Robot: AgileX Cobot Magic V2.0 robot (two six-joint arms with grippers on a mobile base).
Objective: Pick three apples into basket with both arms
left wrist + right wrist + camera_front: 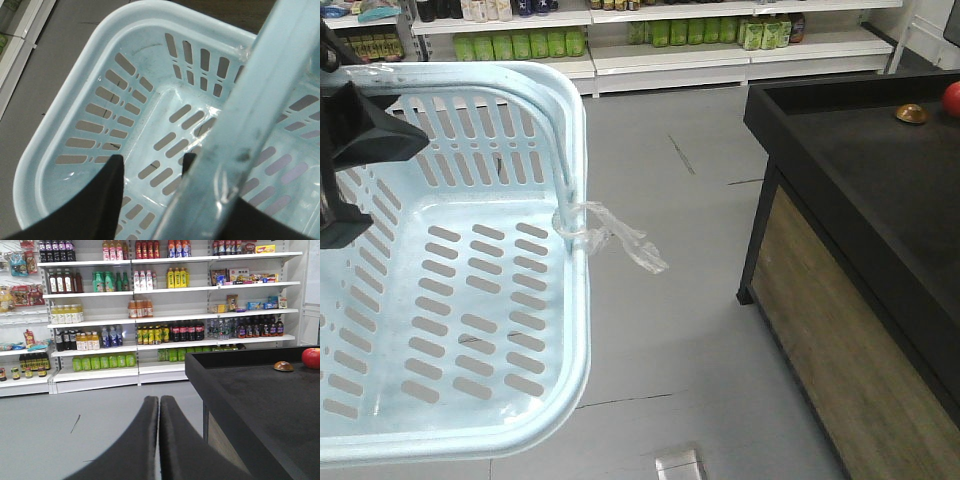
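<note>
The pale blue basket (575, 200) hangs above the floor at the left, with nothing in it. My left gripper (365, 170) is over its far left side. In the left wrist view the basket (65, 100) lies below, and its handle (260, 90) runs between the fingers of the left gripper (153, 157), covering most of the right one. One red apple (952, 98) lies at the far right of the black table (880, 180). The right wrist view shows the apple (311, 358) far ahead of my right gripper (159, 397), which is shut on nothing.
A small brown rounded object (283, 366) lies on the table (260, 405) left of the apple. Store shelves with bottles (150, 315) line the back wall. A clear plastic scrap (620, 235) hangs off the basket's rim. Grey floor separates basket and table.
</note>
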